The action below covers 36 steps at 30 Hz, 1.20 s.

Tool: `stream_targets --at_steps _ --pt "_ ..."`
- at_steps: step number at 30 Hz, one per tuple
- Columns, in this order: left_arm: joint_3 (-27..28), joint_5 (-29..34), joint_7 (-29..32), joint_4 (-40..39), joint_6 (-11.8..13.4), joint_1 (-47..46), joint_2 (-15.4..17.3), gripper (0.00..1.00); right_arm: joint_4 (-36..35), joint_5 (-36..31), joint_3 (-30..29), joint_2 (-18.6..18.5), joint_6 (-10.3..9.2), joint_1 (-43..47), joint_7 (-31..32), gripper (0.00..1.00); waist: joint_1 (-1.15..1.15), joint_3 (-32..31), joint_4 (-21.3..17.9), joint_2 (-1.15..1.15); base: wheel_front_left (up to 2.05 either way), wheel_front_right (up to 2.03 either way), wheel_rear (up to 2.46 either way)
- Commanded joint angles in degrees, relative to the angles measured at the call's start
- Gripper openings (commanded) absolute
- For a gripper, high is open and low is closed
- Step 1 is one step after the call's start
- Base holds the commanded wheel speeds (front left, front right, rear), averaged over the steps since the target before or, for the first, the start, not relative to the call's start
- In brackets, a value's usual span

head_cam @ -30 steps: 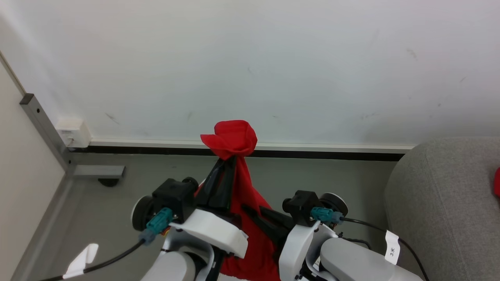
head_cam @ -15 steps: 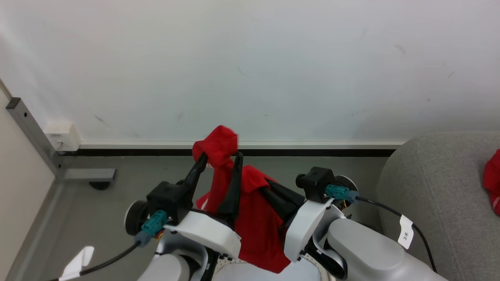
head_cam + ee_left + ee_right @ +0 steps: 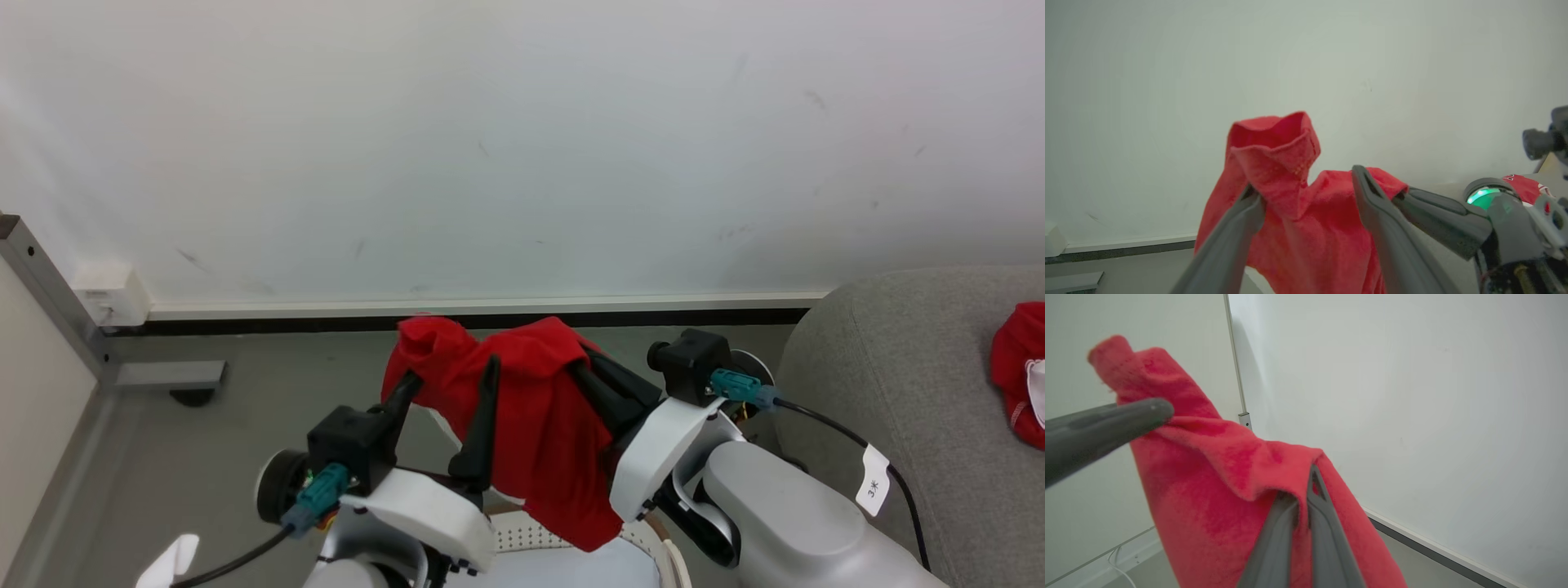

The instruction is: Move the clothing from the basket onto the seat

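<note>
Sagged lower since earlier: clothing (image 3: 539, 416); L fingers (image 3: 483, 416) apart, R fingers (image 3: 608, 396) pinching it.

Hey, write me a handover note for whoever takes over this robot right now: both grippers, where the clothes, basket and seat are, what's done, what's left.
Left gripper: open; fabric drapes against its fingers, not pinched.
Right gripper: shut on the red garment, which hangs above the basket.
Seat: at the robot's right, with a second red garment lying on it.
Done: one piece on the seat, this one lifted out.
Left: carry it right, over the seat, and release. Most of the basket's inside is hidden; a pale sheet shows, so check for more clothing.
</note>
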Motion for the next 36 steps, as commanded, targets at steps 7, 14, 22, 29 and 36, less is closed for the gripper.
stream_targets --at_steps 7,14,22,29,36 --pt "-0.1 -0.5 0.2 -0.5 0.5 1.7 1.0 1.00 -0.4 -2.4 -3.7 -0.1 -0.13 1.1 -0.4 0.00 0.00 0.1 -0.3 0.00 0.00 0.00 0.00" --pt "0.0 -0.8 0.3 -0.7 0.9 2.3 1.3 1.00 -1.0 -5.0 -8.1 -0.1 -0.13 0.9 -0.4 0.00 0.00 0.2 -1.8 0.00 0.00 0.00 0.00" --pt "0.1 -1.3 -0.7 -0.5 1.2 3.6 1.5 1.00 -3.1 -7.0 -10.4 -1.1 -0.13 1.1 -0.4 0.00 0.00 0.7 -7.9 0.00 0.00 0.00 0.00" --pt "-0.1 -1.6 -1.4 0.3 0.9 3.7 1.7 1.00 -5.8 -8.3 -11.9 -3.5 -0.13 2.0 -0.4 0.00 0.00 1.6 -15.4 0.00 0.00 0.00 0.00" --pt "-1.1 -1.5 -1.8 1.0 0.4 4.1 1.8 1.00 -8.7 -9.2 -13.4 -6.6 -0.13 3.3 -0.4 0.00 0.00 2.5 -23.2 0.00 0.00 0.00 0.00"
